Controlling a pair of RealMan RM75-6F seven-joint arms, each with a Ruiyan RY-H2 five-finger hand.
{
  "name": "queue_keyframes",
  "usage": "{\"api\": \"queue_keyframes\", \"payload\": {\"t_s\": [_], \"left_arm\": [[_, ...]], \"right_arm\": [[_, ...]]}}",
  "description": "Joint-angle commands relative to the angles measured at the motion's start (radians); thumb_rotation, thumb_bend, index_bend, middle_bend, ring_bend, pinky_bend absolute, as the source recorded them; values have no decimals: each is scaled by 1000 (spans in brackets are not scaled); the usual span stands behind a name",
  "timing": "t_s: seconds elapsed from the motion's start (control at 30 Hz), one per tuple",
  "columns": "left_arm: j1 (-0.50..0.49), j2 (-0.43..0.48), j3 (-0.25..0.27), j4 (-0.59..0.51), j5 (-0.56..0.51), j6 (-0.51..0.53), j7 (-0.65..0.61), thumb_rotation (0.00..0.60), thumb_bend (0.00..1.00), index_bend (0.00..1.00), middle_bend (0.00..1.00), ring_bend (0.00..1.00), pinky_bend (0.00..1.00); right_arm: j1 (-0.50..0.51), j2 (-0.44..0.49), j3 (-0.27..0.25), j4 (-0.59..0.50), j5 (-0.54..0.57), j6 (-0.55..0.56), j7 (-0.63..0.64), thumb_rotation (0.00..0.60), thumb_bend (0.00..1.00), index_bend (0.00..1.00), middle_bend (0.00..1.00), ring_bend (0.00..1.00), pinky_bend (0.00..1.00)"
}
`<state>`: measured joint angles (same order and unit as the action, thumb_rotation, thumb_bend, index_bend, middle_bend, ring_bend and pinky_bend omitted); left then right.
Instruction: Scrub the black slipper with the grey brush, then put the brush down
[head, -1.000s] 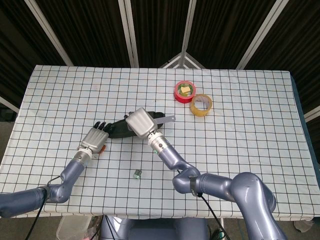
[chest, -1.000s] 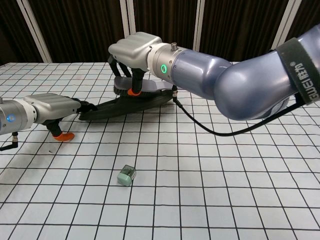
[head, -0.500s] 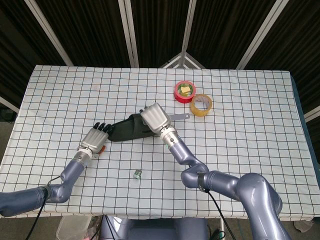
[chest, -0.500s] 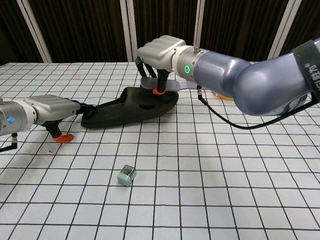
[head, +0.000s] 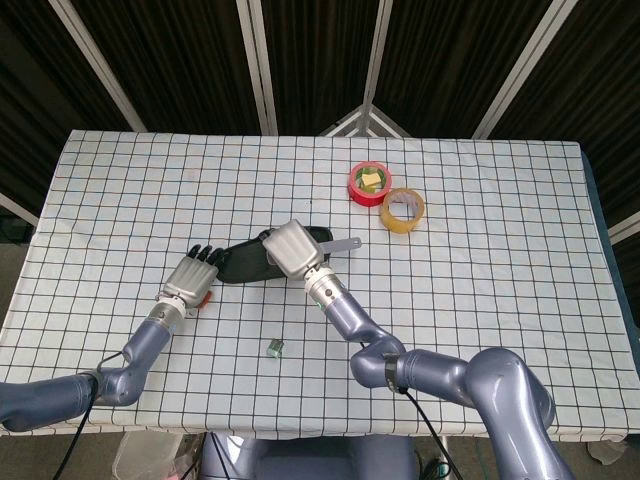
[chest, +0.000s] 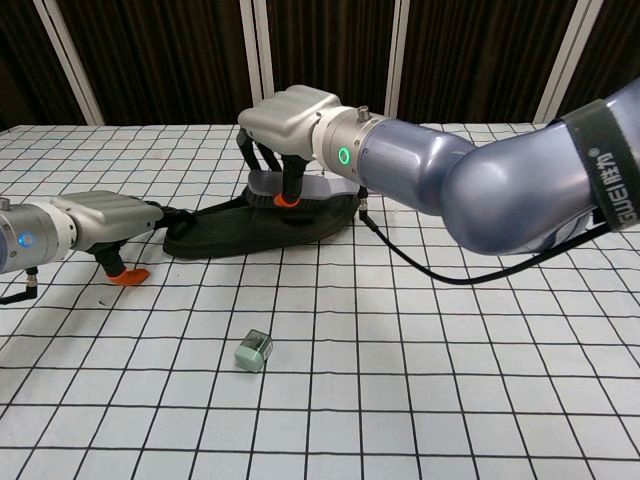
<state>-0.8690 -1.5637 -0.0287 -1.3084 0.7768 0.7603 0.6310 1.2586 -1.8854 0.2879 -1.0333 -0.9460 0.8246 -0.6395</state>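
Observation:
The black slipper (chest: 250, 226) (head: 240, 259) lies on the checked cloth left of centre, toe to the right. My right hand (chest: 290, 118) (head: 288, 248) grips the grey brush (chest: 310, 188) and presses its head onto the slipper's top. The brush's thin handle (head: 345, 243) sticks out to the right. My left hand (chest: 95, 222) (head: 190, 276) is arched above the table with its fingertips against the slipper's heel end. Bristles are hidden under the right hand.
A small green-grey block (chest: 253, 351) (head: 275, 348) lies in front of the slipper. A red tape roll (head: 368, 183) and a yellow tape roll (head: 403, 209) sit at the back right. The table's front edge runs near my arms.
My right hand has drawn the brush back leftward along the slipper, after a stroke to the right half a second ago. The left hand has stayed at the heel.

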Motion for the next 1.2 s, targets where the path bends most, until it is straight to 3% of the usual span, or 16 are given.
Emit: {"api": "queue_keyframes", "payload": {"t_s": [0.03, 0.63, 1.2], "left_arm": [[-2, 0, 0, 2, 0, -1, -2, 600, 586, 25, 43, 29, 40], [-5, 8, 6, 11, 8, -3, -29, 600, 586, 26, 42, 29, 40], [-8, 14, 13, -11, -1, 19, -19, 600, 586, 27, 42, 29, 40]], "right_arm": [[6, -8, 4, 1, -3, 3, -4, 600, 578, 856, 724, 634, 669], [6, -40, 9, 76, 3, -28, 12, 600, 578, 857, 724, 635, 669], [-37, -16, -2, 131, 1, -45, 40, 600, 578, 857, 724, 635, 669]]}}
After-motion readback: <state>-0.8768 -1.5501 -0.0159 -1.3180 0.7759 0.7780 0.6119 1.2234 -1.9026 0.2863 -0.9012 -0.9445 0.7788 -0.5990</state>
